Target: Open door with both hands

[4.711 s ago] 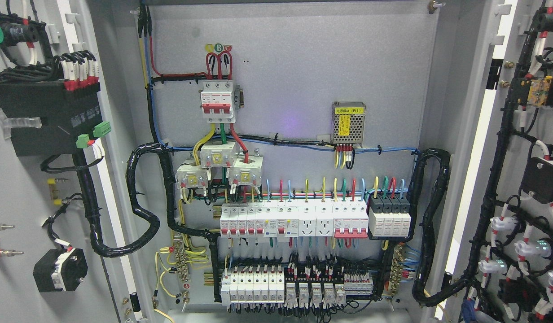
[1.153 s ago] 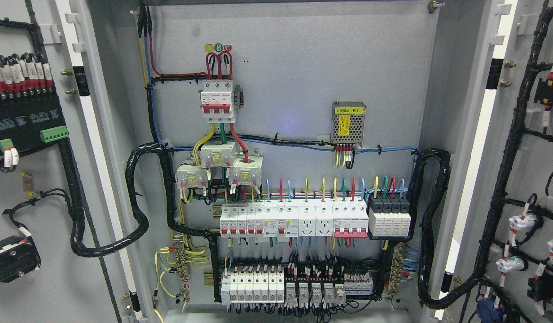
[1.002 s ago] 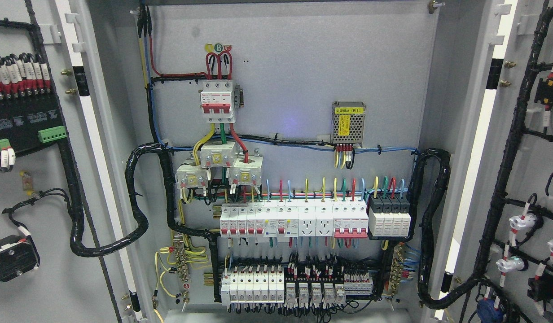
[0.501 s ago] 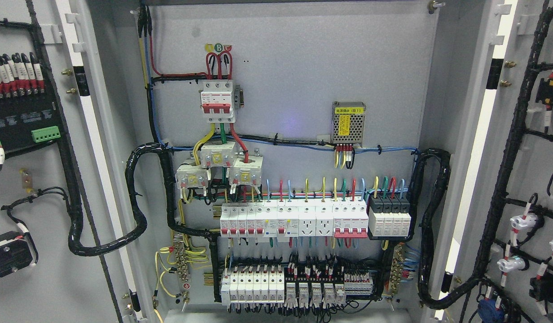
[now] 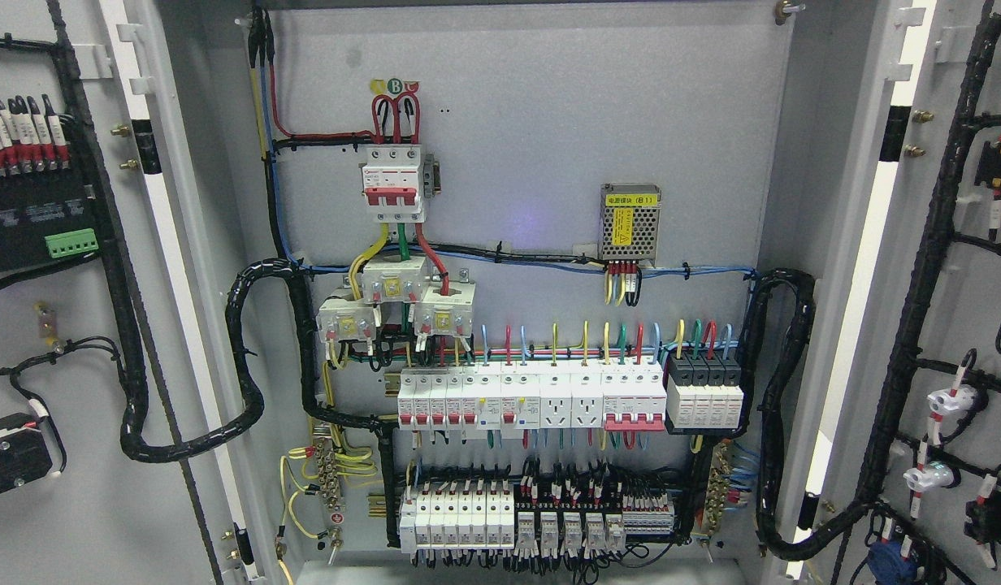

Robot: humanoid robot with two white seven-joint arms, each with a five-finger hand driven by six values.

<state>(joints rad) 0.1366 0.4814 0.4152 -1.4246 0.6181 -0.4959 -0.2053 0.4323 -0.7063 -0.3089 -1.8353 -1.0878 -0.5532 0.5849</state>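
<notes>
An electrical cabinet stands wide open before me. Its left door (image 5: 70, 487) swings out at the picture's left, with a black module (image 5: 29, 219) and wiring on its inner face. The right door (image 5: 947, 268) swings out at the picture's right, carrying black cable looms and indicator lamp backs (image 5: 947, 400). Between them the grey back panel (image 5: 549, 122) shows in full. Neither of my hands nor any arm appears in the head view.
On the back panel sit a red-and-white main breaker (image 5: 395, 183), a mesh power supply (image 5: 630, 223), a row of white breakers (image 5: 533, 398) and terminal blocks (image 5: 541, 520). Thick black cable bundles (image 5: 249, 357) loop from the panel to each door.
Both doors have swung further outward: the left door's parts slid to the left and the right door's parts to the right. The back panel has not moved.
</notes>
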